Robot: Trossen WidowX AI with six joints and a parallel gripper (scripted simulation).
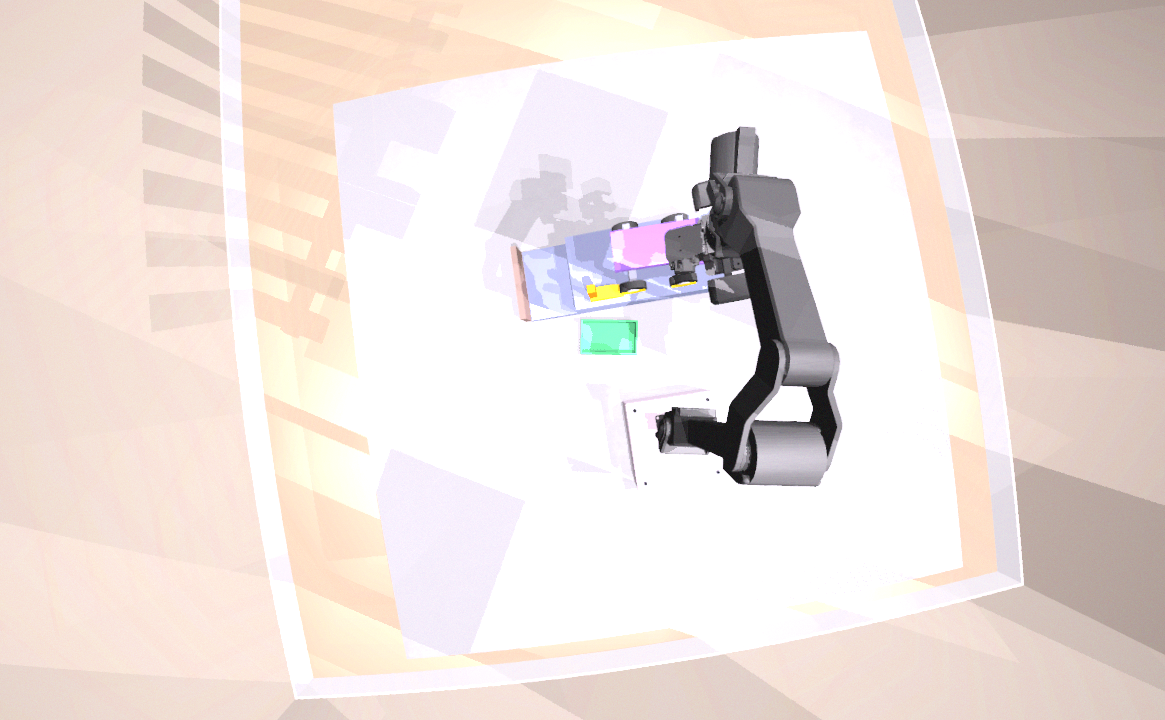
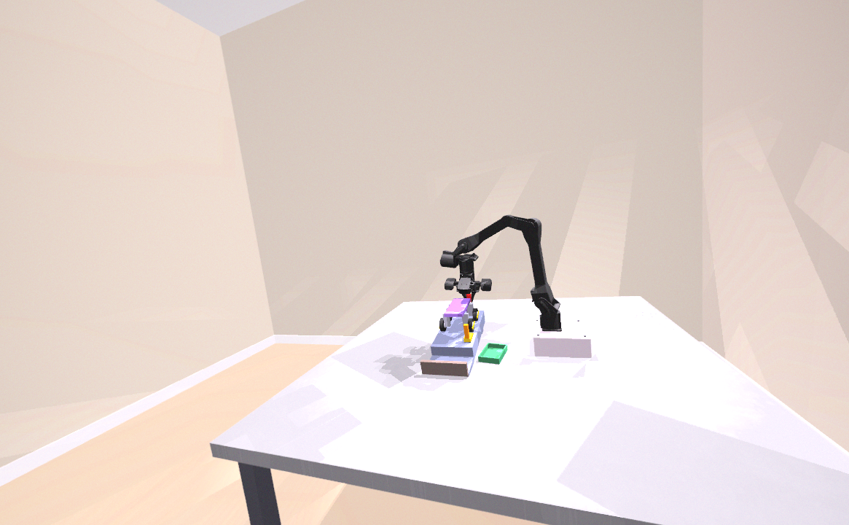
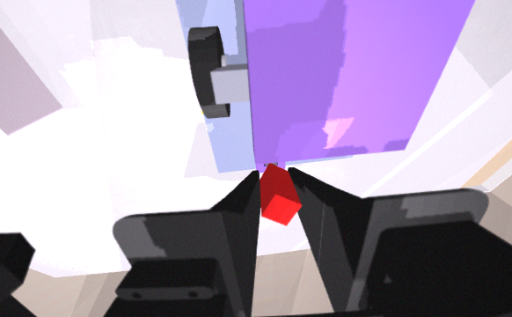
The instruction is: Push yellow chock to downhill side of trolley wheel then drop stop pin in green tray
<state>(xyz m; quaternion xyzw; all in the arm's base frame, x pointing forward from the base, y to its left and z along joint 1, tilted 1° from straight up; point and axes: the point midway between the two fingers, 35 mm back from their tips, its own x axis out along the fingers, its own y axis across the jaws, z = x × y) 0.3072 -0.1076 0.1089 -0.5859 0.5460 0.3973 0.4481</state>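
Your white table (image 2: 610, 418) carries four things directly: the ramp (image 2: 455, 343) at far centre, a brown stop block (image 2: 443, 368) at its near end, the green tray (image 2: 492, 354) just right, arm base plate (image 2: 561, 347) further right.

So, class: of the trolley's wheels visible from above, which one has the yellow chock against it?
The downhill wheel on the green tray's side; the yellow chock sits against its downhill face. The other wheels have nothing beside them.
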